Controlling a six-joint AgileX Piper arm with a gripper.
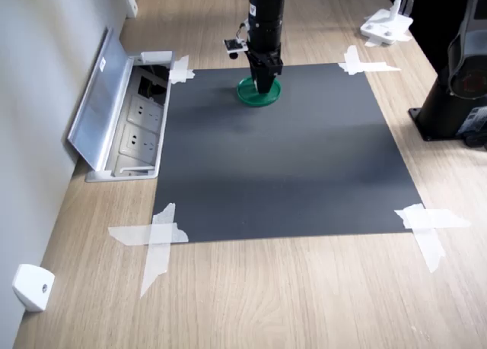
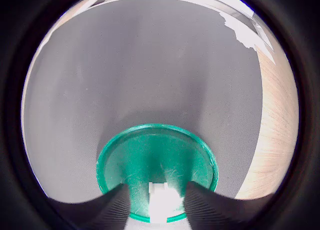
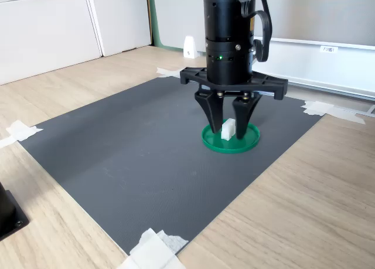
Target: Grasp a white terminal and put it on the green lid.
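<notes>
Hovering over the green lid (image 3: 230,140) with the white terminal (image 3: 228,129) between the fingers.

Pincer (image 3: 229,130) points straight down, jaws are opening on either side of the terminal, so it's being let go, not clamped. In the wrist view the terminal (image 2: 162,200) sits between the two dark fingers (image 2: 117,202) over the lid's floor (image 2: 155,155), near its rim; whether it touches the floor isn't clear. Lid lies flat on the dark mat (image 1: 281,159), toward the far edge in the first exterior view; mat is taped at its corners to the wooden surface (image 1: 266,296). Judgement: terminal is light, stiff, smooth plastic, so it could tip or skid on release. Best hold is across its two flat sides, mid-height, light squeeze.
</notes>
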